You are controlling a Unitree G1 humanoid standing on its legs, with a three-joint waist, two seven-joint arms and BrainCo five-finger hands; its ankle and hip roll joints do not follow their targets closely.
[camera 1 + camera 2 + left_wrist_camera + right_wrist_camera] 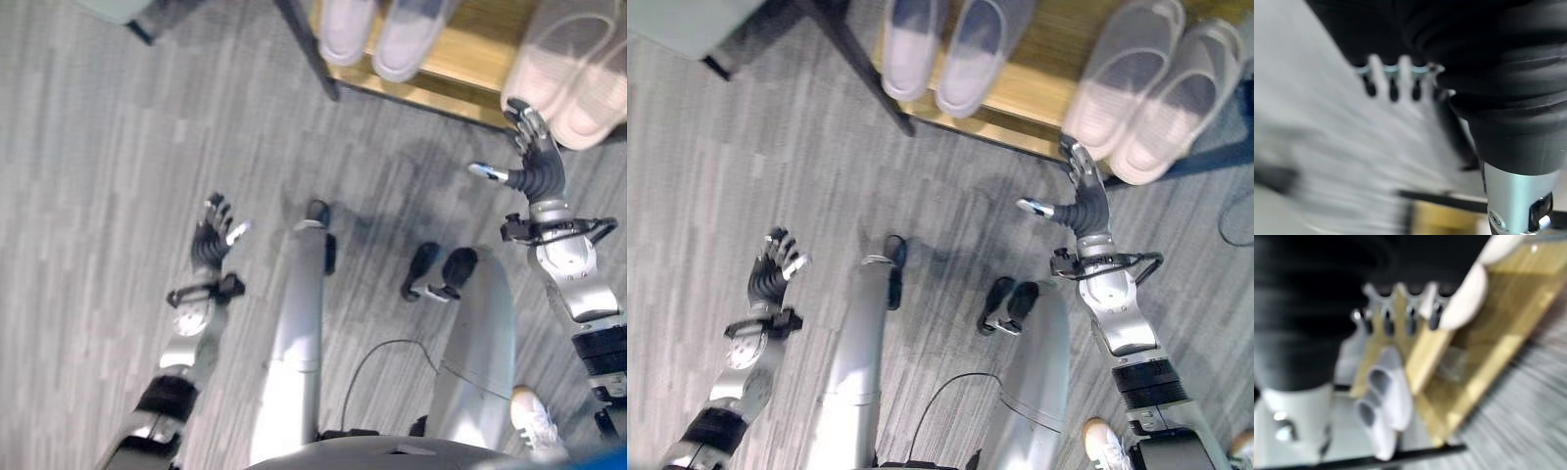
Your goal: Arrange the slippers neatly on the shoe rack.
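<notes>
Two hands spread and empty, left hand (772, 272) low over grey floor (715, 176), lilac slippers (945, 49) side by side on wooden shoe rack (1038, 93), pink slippers (1146, 83) (paired too), right hand (1083, 201) just beneath them

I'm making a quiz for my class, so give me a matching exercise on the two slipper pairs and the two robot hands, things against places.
Things:
1. lilac slippers
2. pink slippers
3. left robot hand
4. right robot hand

Places:
A. over bare floor, away from the shoe rack
B. rack's left part
C. at the rack's front edge, by a slipper
D. rack's right part

Pairs: 1-B, 2-D, 3-A, 4-C
</notes>
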